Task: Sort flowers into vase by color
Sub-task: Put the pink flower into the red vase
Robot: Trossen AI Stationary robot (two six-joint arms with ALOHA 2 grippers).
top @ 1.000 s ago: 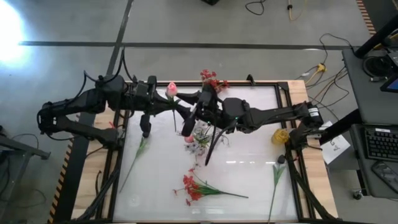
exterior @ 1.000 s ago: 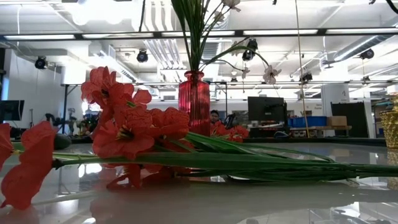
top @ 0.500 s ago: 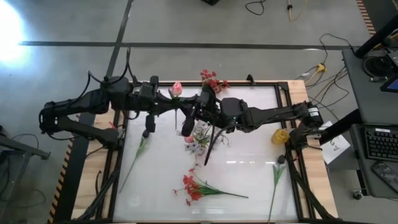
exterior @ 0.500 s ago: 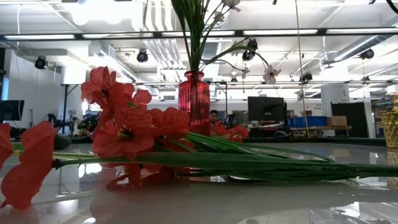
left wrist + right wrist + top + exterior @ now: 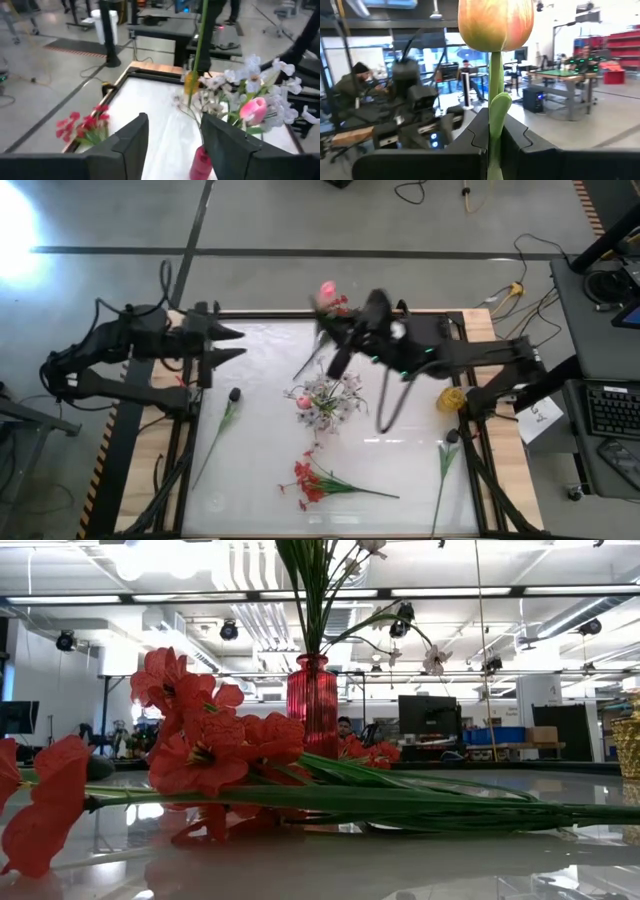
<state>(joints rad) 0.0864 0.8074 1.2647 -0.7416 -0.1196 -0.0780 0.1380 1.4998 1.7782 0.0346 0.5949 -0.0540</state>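
My right gripper (image 5: 338, 325) is up over the table's far edge, shut on a pink bud flower (image 5: 495, 22) whose bud (image 5: 327, 288) stands above the fingers. My left gripper (image 5: 172, 135) is open at the table's left side (image 5: 225, 345), with nothing between its fingers. Mid-table stands a red vase (image 5: 313, 705) with white sprays (image 5: 323, 398) and another pink bud (image 5: 252, 110) stuck in it by their stalks. A red spray (image 5: 315, 480) lies flat near the front. More red blossoms (image 5: 340, 305) lie at the far edge. My right gripper pinches the flower's green stalk (image 5: 494, 135) between its two fingers, a short way below the bud. The bud stands upright above the fingers, lifted clear of the table. The rest of the stalk is hidden behind the gripper in the wrist view.
A yellow vase (image 5: 451, 398) stands at the table's right. Loose green stems lie at the left (image 5: 225, 425) and the front right (image 5: 443, 465). People sit in the room beyond (image 5: 357, 80).
My left gripper has opened, let go of the pink bud flower and drawn back toward the table's left edge. My right gripper has carried the flower up and toward the far right, away from the red vase, with the bud now upright above its fingers.
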